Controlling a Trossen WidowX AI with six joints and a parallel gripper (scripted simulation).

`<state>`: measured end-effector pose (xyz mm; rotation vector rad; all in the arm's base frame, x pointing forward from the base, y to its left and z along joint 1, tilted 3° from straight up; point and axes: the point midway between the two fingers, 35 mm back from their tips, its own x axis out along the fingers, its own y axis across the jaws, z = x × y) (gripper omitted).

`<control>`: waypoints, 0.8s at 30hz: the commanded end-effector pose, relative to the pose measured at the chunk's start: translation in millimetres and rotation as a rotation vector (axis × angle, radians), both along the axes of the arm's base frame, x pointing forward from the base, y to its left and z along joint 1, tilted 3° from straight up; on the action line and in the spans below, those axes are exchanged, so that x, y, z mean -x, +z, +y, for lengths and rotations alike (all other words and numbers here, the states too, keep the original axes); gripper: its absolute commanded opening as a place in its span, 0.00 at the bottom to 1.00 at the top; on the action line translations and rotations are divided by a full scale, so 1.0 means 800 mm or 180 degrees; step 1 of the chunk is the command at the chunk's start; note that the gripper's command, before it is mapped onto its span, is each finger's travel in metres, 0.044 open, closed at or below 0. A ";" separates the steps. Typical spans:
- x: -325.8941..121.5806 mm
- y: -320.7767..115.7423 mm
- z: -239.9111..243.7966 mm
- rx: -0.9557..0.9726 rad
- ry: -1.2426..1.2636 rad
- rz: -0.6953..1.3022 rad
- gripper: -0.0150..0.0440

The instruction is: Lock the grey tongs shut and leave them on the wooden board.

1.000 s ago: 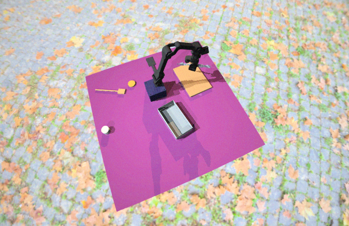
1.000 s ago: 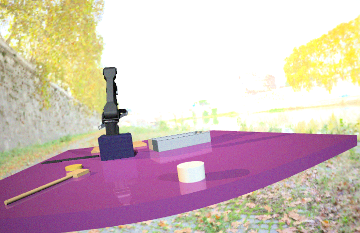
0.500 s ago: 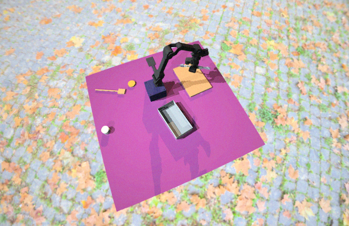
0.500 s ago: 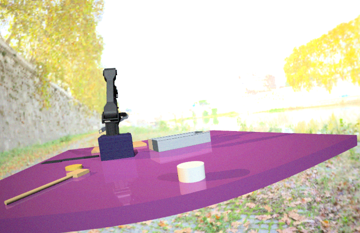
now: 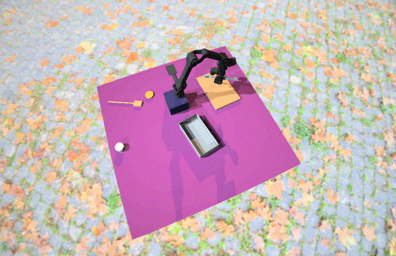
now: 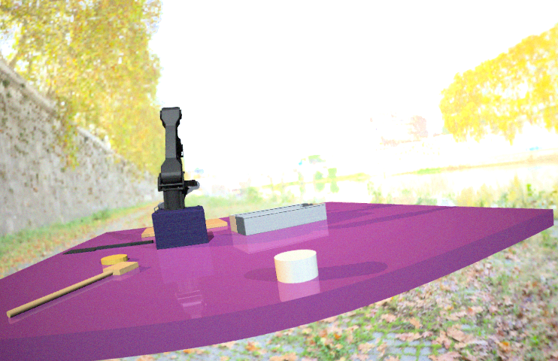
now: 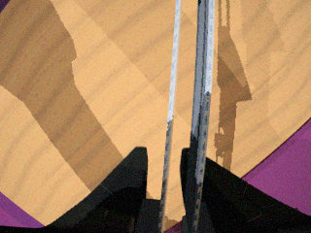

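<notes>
The grey tongs (image 5: 233,78) (image 7: 209,63) are long and thin, and lie roughly level over the far end of the wooden board (image 5: 222,97) (image 6: 216,223) (image 7: 117,102). One end reaches past the board's right side in the top view. My gripper (image 5: 217,81) (image 7: 162,157) points down and is shut on the tongs, with both arms running between or along its fingers. The arms are close together with a narrow gap in the wrist view. Whether the tongs touch the board or are locked I cannot tell. In the exterior view the arm and its base hide the gripper.
The roasting tin (image 5: 210,151) (image 6: 288,218) is empty, nearer than the board. The dark blue base block (image 5: 176,103) (image 6: 180,228) stands beside it. A black spatula (image 5: 171,69), a wooden tool (image 5: 137,103) (image 6: 62,292), a yellow disc (image 5: 149,94) (image 6: 113,259) and a white cylinder (image 5: 119,146) (image 6: 295,267) are farther left.
</notes>
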<state>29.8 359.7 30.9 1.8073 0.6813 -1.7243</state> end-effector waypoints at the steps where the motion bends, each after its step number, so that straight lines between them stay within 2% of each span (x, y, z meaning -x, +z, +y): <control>1: 0.001 -0.008 0.000 0.0000 0.0011 0.0018 0.00; 24: -0.001 -0.054 -0.004 0.0002 0.0011 0.0018 0.00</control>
